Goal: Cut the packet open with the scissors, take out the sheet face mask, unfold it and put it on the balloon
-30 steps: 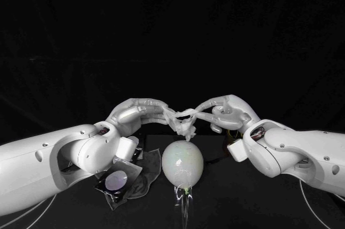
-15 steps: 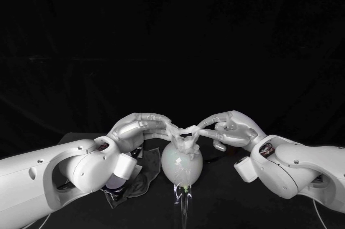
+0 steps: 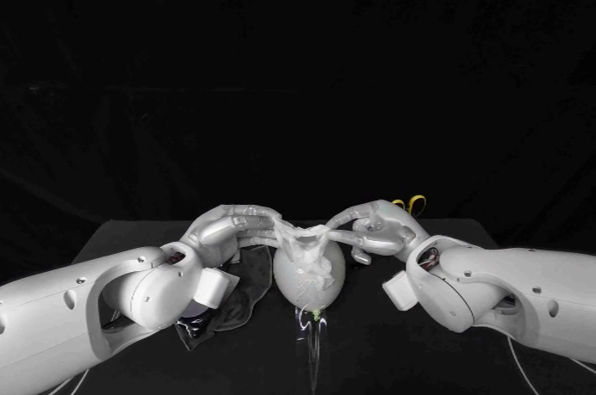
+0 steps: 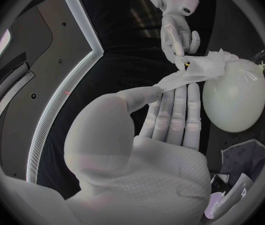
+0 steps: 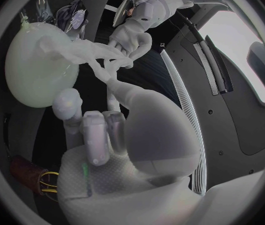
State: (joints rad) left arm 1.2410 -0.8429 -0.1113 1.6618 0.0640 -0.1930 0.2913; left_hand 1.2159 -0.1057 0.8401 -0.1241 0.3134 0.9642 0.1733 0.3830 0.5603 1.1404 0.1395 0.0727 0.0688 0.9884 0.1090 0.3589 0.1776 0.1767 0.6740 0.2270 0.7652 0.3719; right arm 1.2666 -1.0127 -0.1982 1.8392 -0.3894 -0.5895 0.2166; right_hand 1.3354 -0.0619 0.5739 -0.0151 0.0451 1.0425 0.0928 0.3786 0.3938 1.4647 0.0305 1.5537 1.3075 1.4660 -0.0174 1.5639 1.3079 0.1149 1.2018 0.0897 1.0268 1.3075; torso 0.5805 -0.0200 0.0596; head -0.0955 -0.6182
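A pale, egg-shaped balloon [image 3: 307, 274] stands at the table's middle. A thin white sheet mask [image 3: 307, 237] lies crumpled over its far end, stretched between both hands. My left hand [image 3: 232, 228] pinches the mask's left edge between thumb and fingers [image 4: 170, 92]. My right hand [image 3: 376, 224] pinches the right edge, its fingertips [image 5: 110, 65] meeting the mask [image 5: 70, 50] just above the balloon [image 5: 35, 67]. In the left wrist view the mask [image 4: 201, 67] drapes onto the balloon [image 4: 235, 97].
The cut silver packet [image 3: 224, 300] lies on the table under my left forearm, also seen as foil [image 4: 232, 185] beside the balloon. Yellow-handled scissors [image 3: 410, 205] lie behind my right hand. The balloon's knotted neck [image 3: 311, 322] points toward me.
Both hands have come down and toward the balloon with the mask, which now rests on the balloon's far end instead of hanging above it.
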